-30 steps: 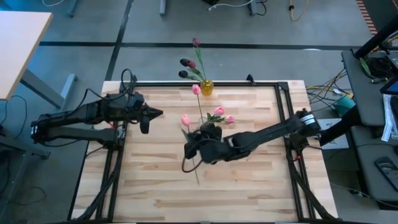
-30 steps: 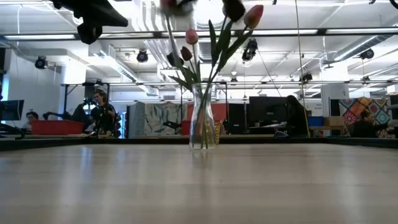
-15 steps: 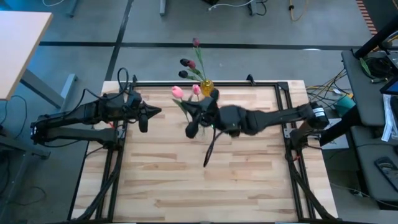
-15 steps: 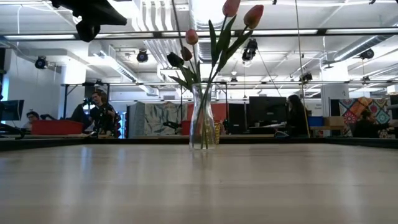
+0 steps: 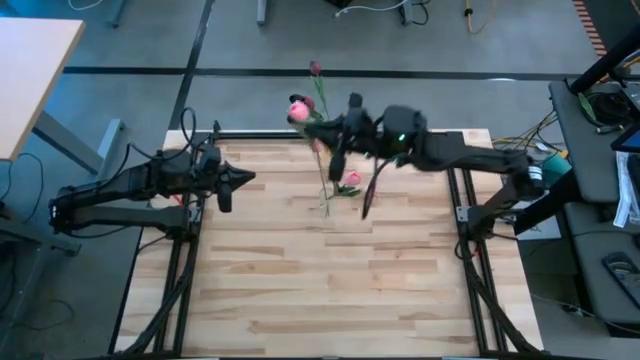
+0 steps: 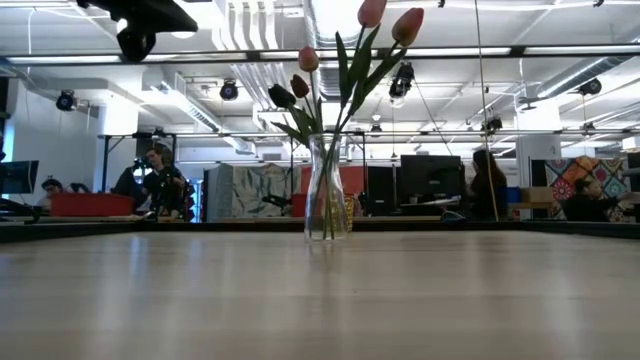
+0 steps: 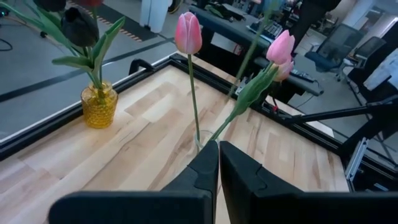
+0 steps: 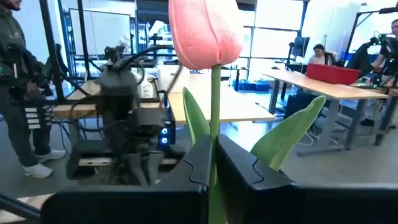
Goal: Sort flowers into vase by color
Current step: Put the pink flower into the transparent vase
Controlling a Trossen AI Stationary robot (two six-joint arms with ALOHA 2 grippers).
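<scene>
My right gripper (image 5: pixel 338 126) hangs high over the table's far edge, shut on a light pink tulip (image 5: pixel 298 108). Its head (image 8: pixel 205 30) fills the right wrist view. A clear glass vase (image 6: pixel 325 195) stands on the table's far middle and holds pink tulips (image 7: pixel 280 48). Behind it, by the far edge, a small yellow vase (image 7: pixel 99 106) holds dark maroon tulips (image 7: pixel 78 25). My left gripper (image 5: pixel 238 180) waits shut above the table's left side, pointing at the vases. My right gripper pinches the pink tulip's stem (image 8: pixel 214 118) between its two fingers, a little below the head. The fingers lie across the stem, coming from the table's right. The tulip is lifted clear, and its lower stem end (image 5: pixel 367 200) trails down toward the table's middle.
A black metal frame (image 5: pixel 440 135) edges the wooden table. The near half of the table (image 5: pixel 320 290) holds nothing. Beyond the far edge are desks, screens and seated people (image 6: pixel 160 180).
My right gripper has risen from the middle of the table and swung toward the far edge, carrying one pink tulip. The tulip has been lifted clear of the table, and its head now hangs over the far edge near the yellow vase.
</scene>
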